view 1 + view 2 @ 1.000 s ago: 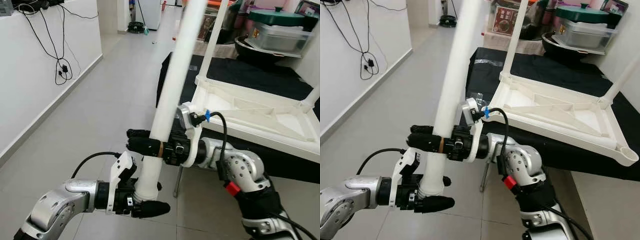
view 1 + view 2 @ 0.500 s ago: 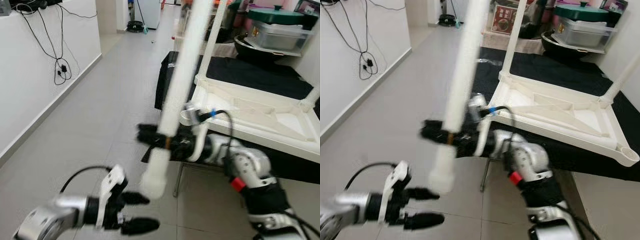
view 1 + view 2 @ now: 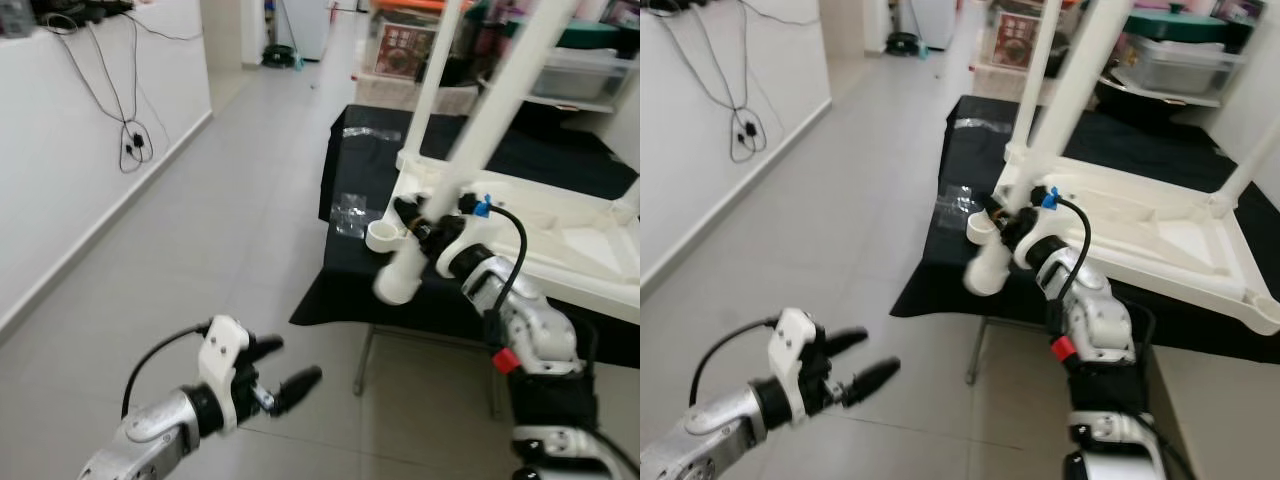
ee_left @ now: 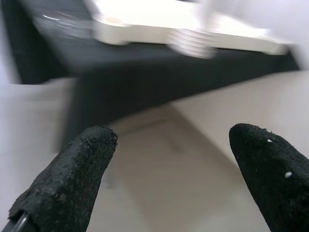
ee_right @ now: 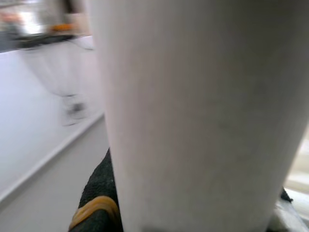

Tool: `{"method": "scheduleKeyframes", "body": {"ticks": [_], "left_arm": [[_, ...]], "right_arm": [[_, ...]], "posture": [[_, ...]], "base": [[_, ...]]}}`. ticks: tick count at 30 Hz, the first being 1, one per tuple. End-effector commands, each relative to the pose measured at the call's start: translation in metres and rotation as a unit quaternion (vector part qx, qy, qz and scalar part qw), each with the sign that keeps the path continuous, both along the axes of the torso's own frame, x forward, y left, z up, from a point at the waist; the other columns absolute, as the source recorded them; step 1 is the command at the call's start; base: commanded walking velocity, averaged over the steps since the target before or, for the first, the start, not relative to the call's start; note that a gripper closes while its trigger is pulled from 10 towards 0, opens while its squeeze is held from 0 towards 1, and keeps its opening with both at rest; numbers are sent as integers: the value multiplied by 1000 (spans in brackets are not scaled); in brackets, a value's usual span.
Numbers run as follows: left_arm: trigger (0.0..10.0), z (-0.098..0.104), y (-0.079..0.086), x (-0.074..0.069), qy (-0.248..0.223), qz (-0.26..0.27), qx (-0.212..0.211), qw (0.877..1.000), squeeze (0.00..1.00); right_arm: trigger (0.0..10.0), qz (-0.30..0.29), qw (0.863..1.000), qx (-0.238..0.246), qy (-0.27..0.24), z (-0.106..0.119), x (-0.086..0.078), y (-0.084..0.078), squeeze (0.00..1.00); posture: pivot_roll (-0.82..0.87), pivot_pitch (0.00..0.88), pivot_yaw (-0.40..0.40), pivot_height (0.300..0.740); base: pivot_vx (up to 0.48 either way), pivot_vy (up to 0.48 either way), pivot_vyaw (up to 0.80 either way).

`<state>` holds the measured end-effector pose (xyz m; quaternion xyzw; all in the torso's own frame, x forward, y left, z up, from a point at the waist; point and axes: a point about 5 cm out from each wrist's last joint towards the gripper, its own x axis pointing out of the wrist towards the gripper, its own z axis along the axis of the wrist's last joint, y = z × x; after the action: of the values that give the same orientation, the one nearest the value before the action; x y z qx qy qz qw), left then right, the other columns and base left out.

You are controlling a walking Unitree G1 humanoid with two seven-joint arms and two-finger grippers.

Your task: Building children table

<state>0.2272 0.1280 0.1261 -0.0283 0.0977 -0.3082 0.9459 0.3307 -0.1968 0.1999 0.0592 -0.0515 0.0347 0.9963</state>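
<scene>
A long white table leg [image 3: 490,120] slants up to the right, and my right gripper [image 3: 432,228] is shut on it near its lower end. That lower end [image 3: 985,273] hangs just beside the round corner socket [image 3: 381,235] of the upside-down white table top [image 3: 560,285], which lies on a black-covered surface. In the right wrist view the leg [image 5: 193,111] is very close, with a black finger [image 5: 99,193] beside it. My left gripper [image 3: 282,366] hovers high over the floor, at about table-top height, open and holding nothing. Its fingertips [image 4: 91,145] stand wide apart.
Two fitted white legs [image 3: 435,80] [image 3: 625,200] stand up from the table top. Strips of clear tape are stuck on the black cloth. Pots and tubs [image 3: 1170,60] crowd the back. A white wall with dangling cables [image 3: 130,140] runs along the left of the grey tiled floor.
My left gripper let go of the leg's lower end, opened and stayed at the lower left. My right gripper swung the leg right, up to the table's corner socket.
</scene>
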Motion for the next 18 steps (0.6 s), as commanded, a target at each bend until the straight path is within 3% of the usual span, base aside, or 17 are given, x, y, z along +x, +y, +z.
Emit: {"method": "scheduleKeyframes", "body": {"ticks": [1,3,7,11,18], "left_arm": [[10000,10,2,5,-35,76,14,996,0],[10000,18,1,7,-52,128,7,990,0],[10000,22,-2,7,-70,154,17,985,0],[10000,25,-4,7,-80,168,16,982,0],[10000,37,-1,15,-123,221,33,967,0]], "right_arm": [[10000,-50,998,-31,-36,10,-15,4,0],[10000,-32,997,-57,-47,7,-27,22,0],[10000,-20,996,-66,-49,1,-33,33,0],[10000,-11,996,-71,-54,-1,-35,40,0],[10000,-23,994,-69,-81,7,-31,51,0]], "posture": [[90,0,-93,740],[82,0,-91,740],[79,0,-93,740],[76,0,-93,740],[75,0,-105,740]], "base": [[0,0,0],[0,0,0],[0,0,-178],[0,0,-756],[88,0,0]]}}
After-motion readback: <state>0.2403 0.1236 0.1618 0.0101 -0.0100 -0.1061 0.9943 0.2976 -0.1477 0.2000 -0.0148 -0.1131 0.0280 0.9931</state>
